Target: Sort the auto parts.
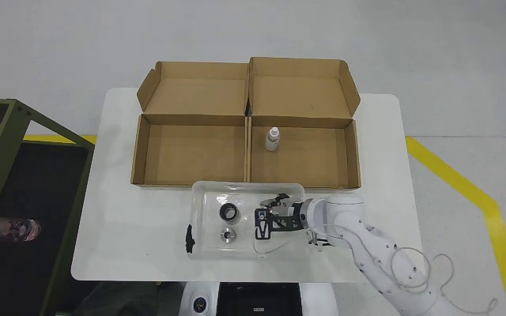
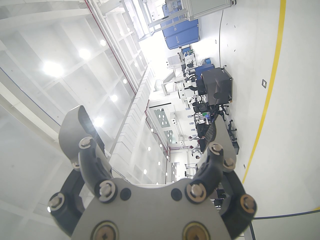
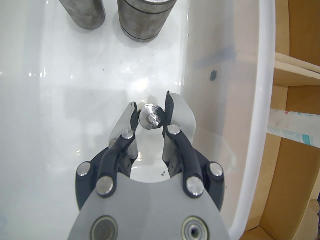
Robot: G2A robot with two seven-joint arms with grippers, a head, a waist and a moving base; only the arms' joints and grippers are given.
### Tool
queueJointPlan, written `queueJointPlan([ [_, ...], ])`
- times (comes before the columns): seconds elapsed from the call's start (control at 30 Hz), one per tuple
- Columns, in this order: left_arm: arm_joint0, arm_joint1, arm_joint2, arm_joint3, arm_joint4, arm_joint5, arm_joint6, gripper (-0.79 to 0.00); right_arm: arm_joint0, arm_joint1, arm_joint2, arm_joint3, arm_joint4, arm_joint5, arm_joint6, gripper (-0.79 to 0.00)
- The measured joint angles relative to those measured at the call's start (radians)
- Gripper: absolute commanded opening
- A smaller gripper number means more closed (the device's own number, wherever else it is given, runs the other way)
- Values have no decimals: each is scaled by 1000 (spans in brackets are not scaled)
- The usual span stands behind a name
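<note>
one bottle (image 1: 272,139) is in a box (image 1: 336,160). the right gripper (image 3: 149,118) pinches a small metal part (image 3: 147,115) in the tray (image 3: 263,76); two cylinders (image 3: 147,8) are left. the left gripper (image 2: 148,116) is open.

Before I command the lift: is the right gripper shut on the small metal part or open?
Shut on it: pads of the right gripper press both sides of the small metal part inside the clear tray.

Tray (image 1: 207,189) sits before left box (image 1: 190,154) and right box (image 1: 316,158); bottle (image 1: 272,140) apparently in latter.

A green rack (image 1: 57,125) stands beside the white table (image 1: 381,158).
</note>
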Motion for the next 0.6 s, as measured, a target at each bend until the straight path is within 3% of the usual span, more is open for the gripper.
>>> queueJointPlan([
  [0.3, 0, 0, 0, 0, 0, 0, 0, 0, -5, 2, 3, -26, 34, 0, -28, -785],
  [0.6, 0, 0, 0, 0, 0, 0, 0, 0, -24, 7, 36, -58, 107, 12, -129, -785],
])
